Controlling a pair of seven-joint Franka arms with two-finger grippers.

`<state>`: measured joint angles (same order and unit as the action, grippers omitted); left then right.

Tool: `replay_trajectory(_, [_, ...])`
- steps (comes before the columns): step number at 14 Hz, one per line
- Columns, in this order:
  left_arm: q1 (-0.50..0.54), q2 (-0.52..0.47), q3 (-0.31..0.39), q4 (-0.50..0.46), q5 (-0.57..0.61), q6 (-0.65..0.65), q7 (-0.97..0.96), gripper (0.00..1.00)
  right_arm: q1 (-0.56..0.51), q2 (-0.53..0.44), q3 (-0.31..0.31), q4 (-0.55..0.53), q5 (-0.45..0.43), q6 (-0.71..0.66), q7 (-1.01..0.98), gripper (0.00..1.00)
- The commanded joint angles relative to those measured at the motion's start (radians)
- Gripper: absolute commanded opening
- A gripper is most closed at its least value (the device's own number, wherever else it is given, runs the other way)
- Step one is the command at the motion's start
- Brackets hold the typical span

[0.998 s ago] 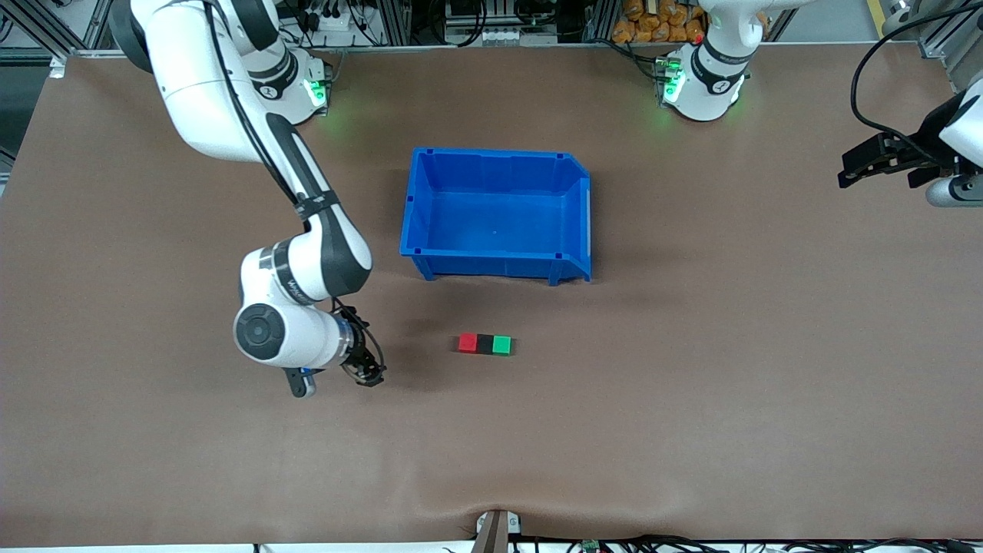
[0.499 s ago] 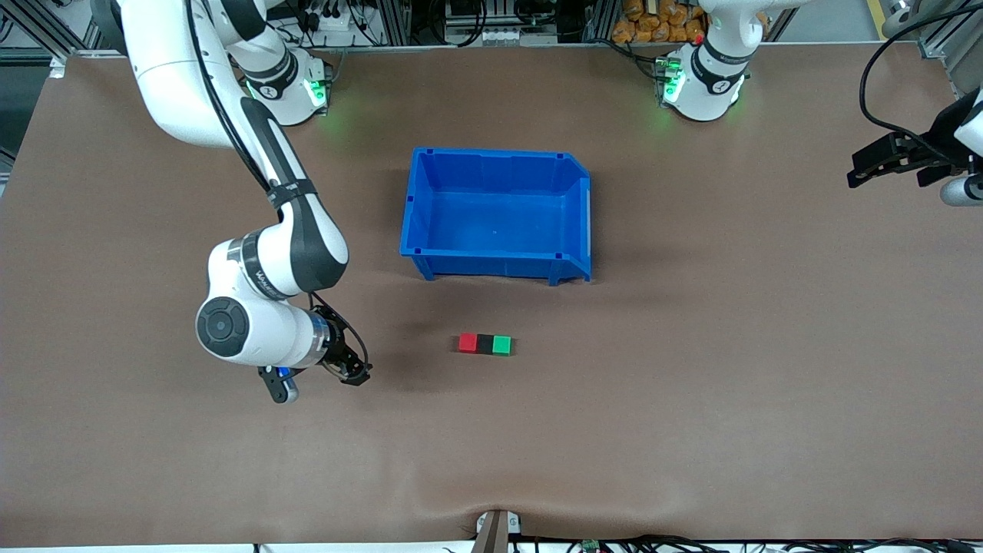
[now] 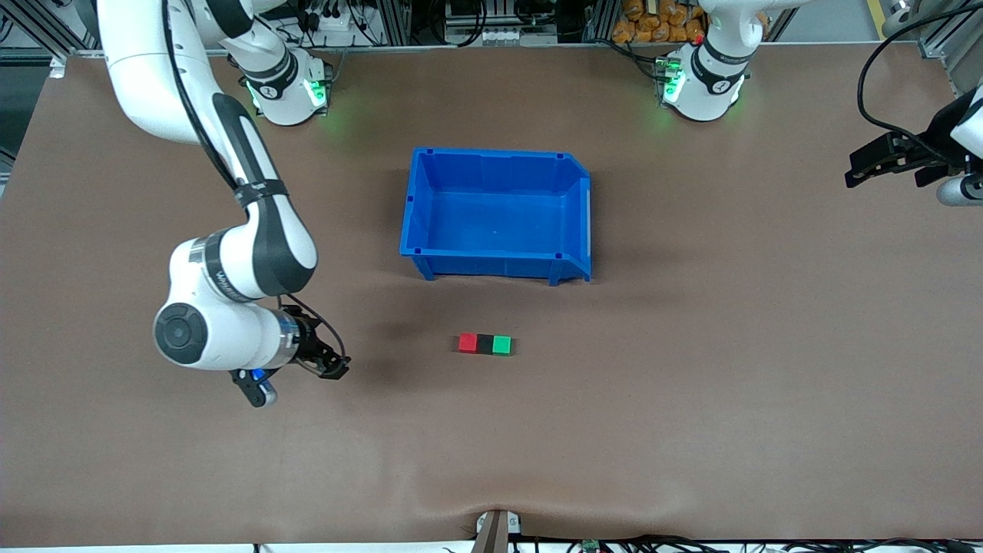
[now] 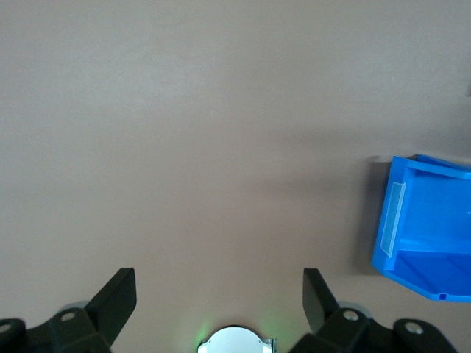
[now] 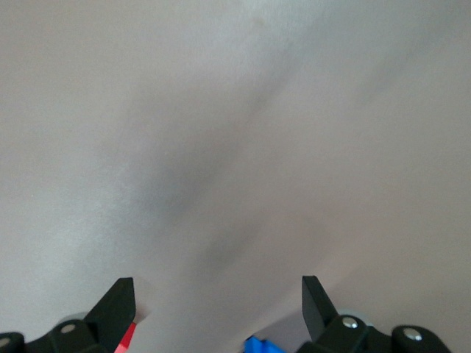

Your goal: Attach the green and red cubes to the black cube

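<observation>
1. The right arm's wrist [image 3: 230,270] carries grey lettering on its white band, but it is too small and slanted to make out.
2. The two arm bases, the right arm's base [image 3: 278,91] and the left arm's base [image 3: 703,83], each show a small dark round mark on the white collar; no letters can be made out in either.
3. The blue bin [image 3: 415,230] has a pale strip on one wall, with no writing to be read on it.

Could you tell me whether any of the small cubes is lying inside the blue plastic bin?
No, the blue plastic bin holds nothing visible.
</observation>
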<state>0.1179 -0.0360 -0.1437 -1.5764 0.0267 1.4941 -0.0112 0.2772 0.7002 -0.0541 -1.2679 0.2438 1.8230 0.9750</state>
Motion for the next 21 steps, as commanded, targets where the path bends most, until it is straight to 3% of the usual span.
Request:
replay_trajectory(1, [0.009, -0.016, -0.007, -0.002, -0.011, -0.005, 0.010, 1.00, -0.027, -0.050, 0.013, -0.030, -0.044, -0.022, -0.079, 1.00])
replay_trajectory(5, [0.011, -0.013, -0.005, -0.002, -0.011, -0.005, 0.011, 1.00, -0.038, -0.054, 0.014, -0.030, -0.112, -0.060, -0.162, 1.00])
replay_trajectory(21, [0.012, -0.022, -0.005, -0.007, -0.011, -0.009, 0.011, 1.00, -0.153, -0.094, 0.013, -0.031, -0.113, -0.106, -0.556, 1.00])
